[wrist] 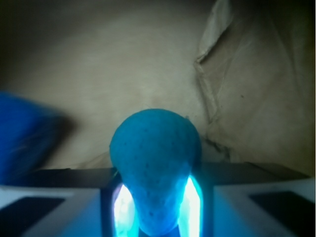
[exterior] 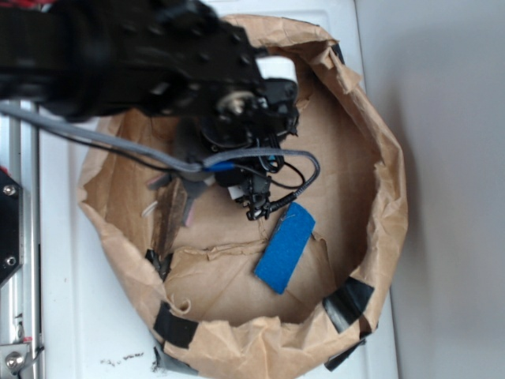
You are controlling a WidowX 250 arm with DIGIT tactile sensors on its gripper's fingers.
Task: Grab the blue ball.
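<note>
The blue ball [wrist: 155, 148] fills the middle of the wrist view, teal and matte, squeezed to a pear shape between my two fingers. My gripper [wrist: 157, 197] is shut on it, its pads pressing both sides. In the exterior view the black gripper [exterior: 256, 197] hangs inside the paper bag, above its floor, and hides the ball. The flat dark-blue block [exterior: 285, 247] lies just below and right of the gripper; it shows as a blurred blue patch [wrist: 24, 138] at the left of the wrist view.
A rolled-down brown paper bag [exterior: 387, 197] with black tape patches forms a walled basin on the white surface. Crumpled paper folds [wrist: 212, 64] rise at the right. A grey cable [exterior: 118, 142] trails from the arm.
</note>
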